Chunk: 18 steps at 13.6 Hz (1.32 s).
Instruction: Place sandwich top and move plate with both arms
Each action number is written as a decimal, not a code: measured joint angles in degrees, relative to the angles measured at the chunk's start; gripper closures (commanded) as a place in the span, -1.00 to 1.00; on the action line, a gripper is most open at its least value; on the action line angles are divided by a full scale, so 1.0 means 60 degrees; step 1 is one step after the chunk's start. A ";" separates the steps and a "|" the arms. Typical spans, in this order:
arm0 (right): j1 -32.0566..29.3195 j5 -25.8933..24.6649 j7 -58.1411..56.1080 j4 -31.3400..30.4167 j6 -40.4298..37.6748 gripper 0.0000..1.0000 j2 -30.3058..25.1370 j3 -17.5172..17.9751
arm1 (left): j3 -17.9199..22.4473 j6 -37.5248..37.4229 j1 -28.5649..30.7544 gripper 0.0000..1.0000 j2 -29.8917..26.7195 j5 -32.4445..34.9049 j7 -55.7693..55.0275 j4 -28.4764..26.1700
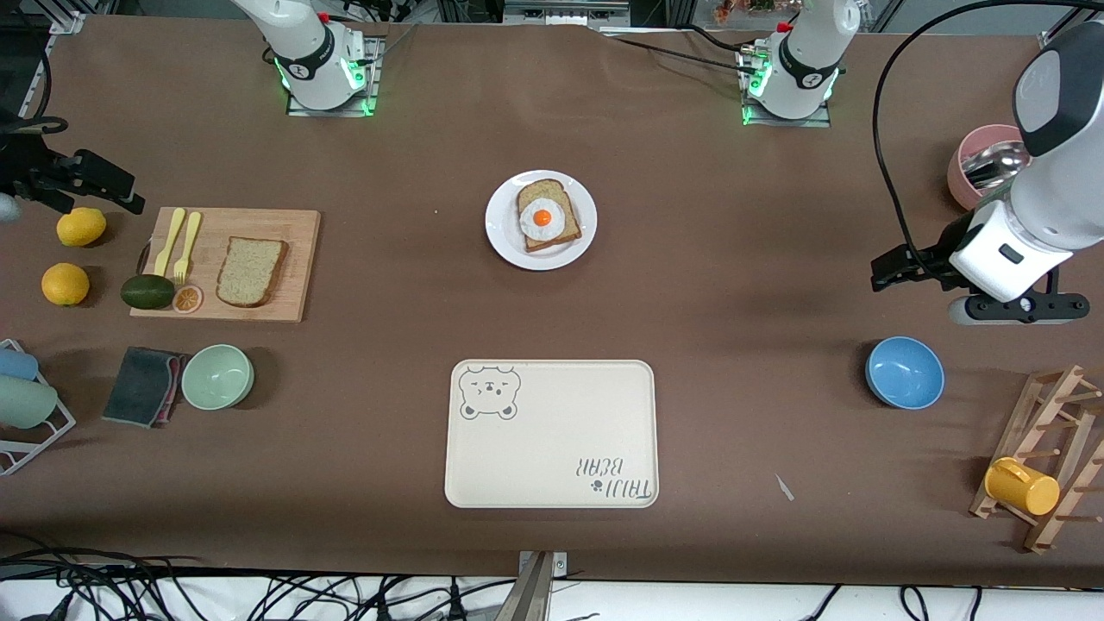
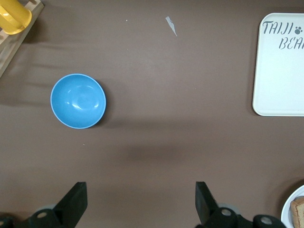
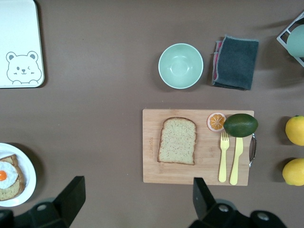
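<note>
The sandwich top (image 1: pixel 251 272), a plain brown bread slice, lies on a wooden cutting board (image 1: pixel 297 224) toward the right arm's end; it also shows in the right wrist view (image 3: pixel 177 140). The white plate (image 1: pixel 500 235) sits mid-table and bears a slice with a fried egg (image 1: pixel 547 216). My right gripper (image 1: pixel 121 194) hangs open and empty above the table beside the board (image 3: pixel 137 187). My left gripper (image 1: pixel 888 269) hangs open and empty above bare table at the left arm's end (image 2: pixel 141 190), apart from a blue bowl (image 2: pixel 78 100).
A cream bear tray (image 1: pixel 552 435) lies nearer the front camera than the plate. On the board are an avocado (image 1: pixel 147 291), a yellow knife, a yellow fork and an orange slice. Two lemons (image 1: pixel 81 226), a green bowl (image 1: pixel 217 376), a grey cloth (image 1: pixel 142 385) and a mug rack (image 1: pixel 1044 470) stand around.
</note>
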 measured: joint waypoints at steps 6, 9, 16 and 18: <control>0.0000 0.0000 0.0000 0.0000 0.0000 -1.00 0.0000 -0.0001 | 0.0044 -0.0003 0.0080 -1.00 0.0036 0.0000 0.0234 -0.0004; 0.0000 0.0000 0.0000 0.0000 0.0000 -1.00 0.0000 -0.0001 | 0.0031 -0.0003 0.0080 -1.00 0.0080 0.0000 0.0236 -0.0004; 0.0000 -0.0001 0.0000 0.0000 -0.0067 -1.00 0.0000 -0.0001 | -0.0011 -0.0017 0.0069 -1.00 0.0121 0.0000 0.0237 -0.0014; 0.0000 -0.0001 0.0000 0.0000 -0.0070 -1.00 0.0000 -0.0001 | -0.0010 -0.0017 0.0069 -1.00 0.0125 0.0000 0.0237 -0.0014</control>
